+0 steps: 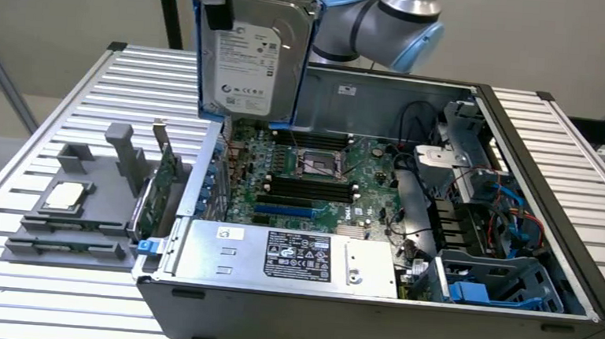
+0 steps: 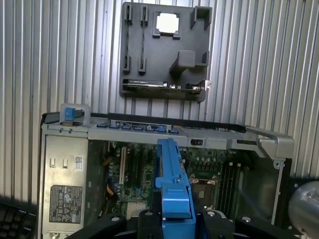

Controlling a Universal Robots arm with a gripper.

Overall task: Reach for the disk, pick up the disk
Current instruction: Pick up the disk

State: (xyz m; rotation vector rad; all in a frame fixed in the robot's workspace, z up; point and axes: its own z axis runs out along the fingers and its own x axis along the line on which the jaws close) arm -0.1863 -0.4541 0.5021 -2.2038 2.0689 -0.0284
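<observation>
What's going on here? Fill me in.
The robot arm has the disk in its pincer, held upright in its blue frame above the open computer case. The grey tray beside the case holds a small square chip. The power supply box sits inside the case.

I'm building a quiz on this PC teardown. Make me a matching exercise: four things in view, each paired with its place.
Things:
1. disk
2. CPU chip
3. power-supply box
4. motherboard

Places:
A. on the grey holder beside the case
B. flat on the floor of the open case
C. held upright in the air above the case
D. inside the case, along its near wall

Pairs: 1-C, 2-A, 3-D, 4-B
</observation>
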